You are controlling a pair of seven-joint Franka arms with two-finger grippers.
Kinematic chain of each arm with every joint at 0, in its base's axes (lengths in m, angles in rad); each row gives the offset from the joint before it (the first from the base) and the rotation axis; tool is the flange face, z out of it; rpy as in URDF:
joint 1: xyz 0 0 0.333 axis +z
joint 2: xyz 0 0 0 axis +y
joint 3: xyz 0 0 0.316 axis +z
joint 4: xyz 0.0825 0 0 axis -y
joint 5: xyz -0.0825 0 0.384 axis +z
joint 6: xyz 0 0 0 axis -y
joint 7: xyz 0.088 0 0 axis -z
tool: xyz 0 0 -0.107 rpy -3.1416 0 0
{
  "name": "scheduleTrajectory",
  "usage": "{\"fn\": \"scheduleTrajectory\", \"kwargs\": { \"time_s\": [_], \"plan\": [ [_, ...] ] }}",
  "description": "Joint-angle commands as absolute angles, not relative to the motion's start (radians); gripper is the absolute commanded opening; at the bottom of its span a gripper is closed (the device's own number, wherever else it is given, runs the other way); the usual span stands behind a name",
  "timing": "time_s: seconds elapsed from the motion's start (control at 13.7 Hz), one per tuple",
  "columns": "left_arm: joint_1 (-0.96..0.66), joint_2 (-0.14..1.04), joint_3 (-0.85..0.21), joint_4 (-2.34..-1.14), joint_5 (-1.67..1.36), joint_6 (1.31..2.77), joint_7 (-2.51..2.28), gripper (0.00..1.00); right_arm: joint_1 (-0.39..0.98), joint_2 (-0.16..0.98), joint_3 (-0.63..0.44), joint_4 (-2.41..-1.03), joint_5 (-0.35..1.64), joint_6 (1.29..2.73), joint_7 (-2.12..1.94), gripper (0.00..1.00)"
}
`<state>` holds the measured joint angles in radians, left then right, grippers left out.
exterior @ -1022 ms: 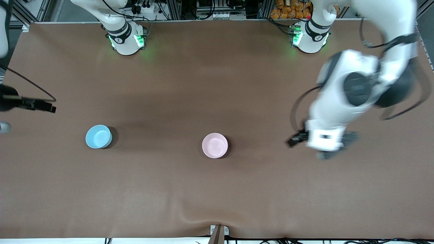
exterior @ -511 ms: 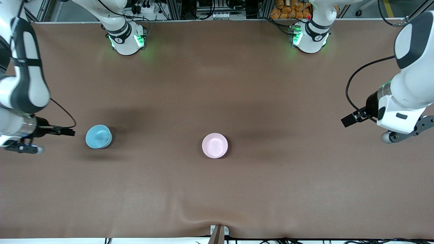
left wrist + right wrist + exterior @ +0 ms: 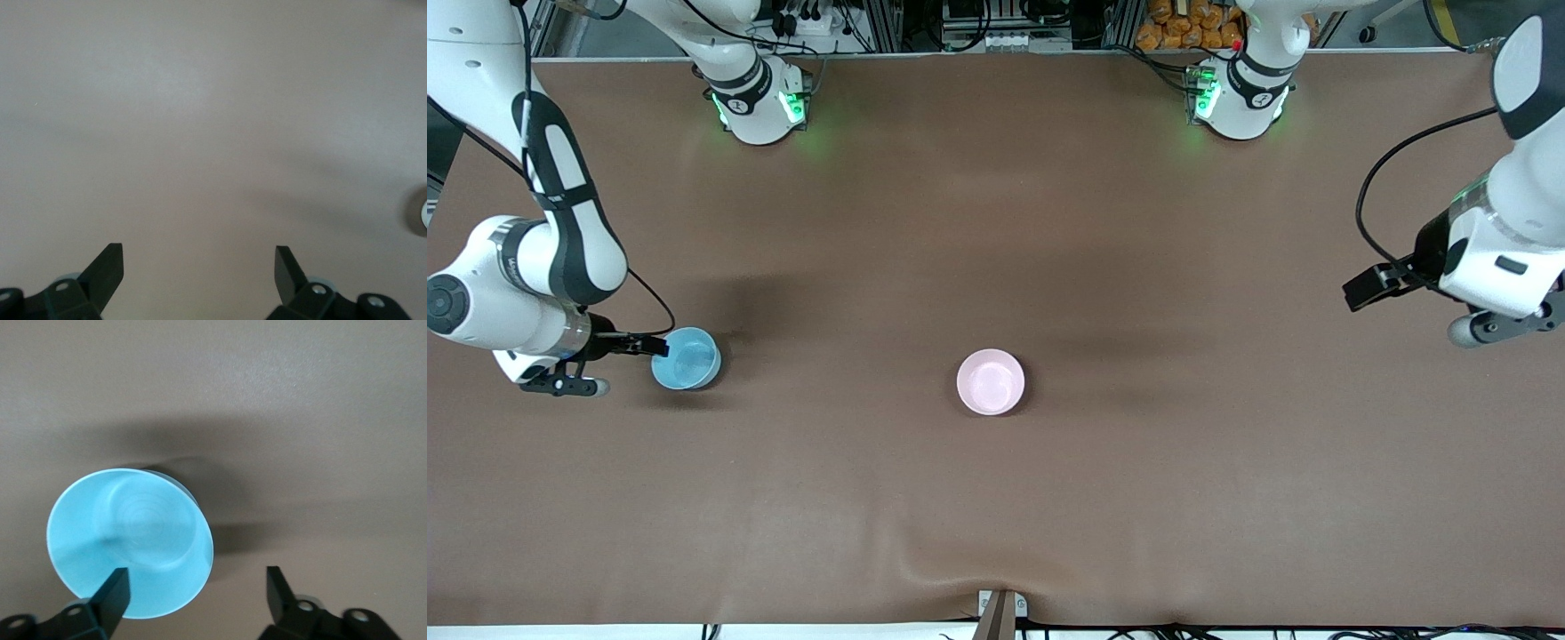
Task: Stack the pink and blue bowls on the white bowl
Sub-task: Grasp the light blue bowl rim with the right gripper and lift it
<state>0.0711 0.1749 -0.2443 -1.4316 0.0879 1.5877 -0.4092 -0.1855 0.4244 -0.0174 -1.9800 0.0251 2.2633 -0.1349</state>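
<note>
Brown cloth covers the desk (image 3: 996, 222), with both arm bases standing along its edge farthest from the front camera.

The blue bowl (image 3: 686, 358) sits upright toward the right arm's end of the desk. The right hand (image 3: 560, 378) is low beside it, on the side toward that end of the desk. In the right wrist view the bowl (image 3: 130, 542) lies partly between the two dark fingers (image 3: 110, 597): one fingertip overlaps the bowl's rim, the other stands clear over bare cloth just outside the bowl's wall. The fingers are spread and clasp nothing.

The pink bowl (image 3: 991, 381) stands upright near the middle of the desk, well apart from the blue one and from both hands.

The left hand (image 3: 1498, 324) hovers over bare cloth at the left arm's end of the desk, where that arm waits. Its fingers (image 3: 107, 267) are spread wide with nothing between them.
</note>
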Motion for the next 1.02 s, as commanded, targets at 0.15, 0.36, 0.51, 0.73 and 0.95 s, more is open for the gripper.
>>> {"fn": "scheduleTrajectory", "kwargs": {
  "time_s": [0.15,0.36,0.51,0.73,0.95],
  "plan": [
    [0.095,0.084,-0.255,-1.505,0.060,1.658,-0.357,1.00,-0.215,0.455,-0.006,-1.990,0.041,2.318,-0.251,0.62],
    [0.083,0.086,-0.256,-1.441,0.080,1.649,-0.357,1.00,-0.222,0.469,-0.005,-1.990,0.055,2.338,-0.259,0.53],
    [0.100,0.087,-0.255,-1.445,0.051,1.640,-0.344,1.00,-0.222,0.488,-0.006,-1.988,0.080,2.350,-0.265,0.42],
    [0.095,0.087,-0.256,-1.454,0.046,1.637,-0.344,1.00,-0.219,0.488,-0.006,-1.985,0.091,2.347,-0.264,0.22],
    [0.092,0.095,-0.256,-1.457,0.045,1.624,-0.341,1.00,-0.216,0.488,-0.005,-1.980,0.094,2.344,-0.256,0.17]
  ]
}}
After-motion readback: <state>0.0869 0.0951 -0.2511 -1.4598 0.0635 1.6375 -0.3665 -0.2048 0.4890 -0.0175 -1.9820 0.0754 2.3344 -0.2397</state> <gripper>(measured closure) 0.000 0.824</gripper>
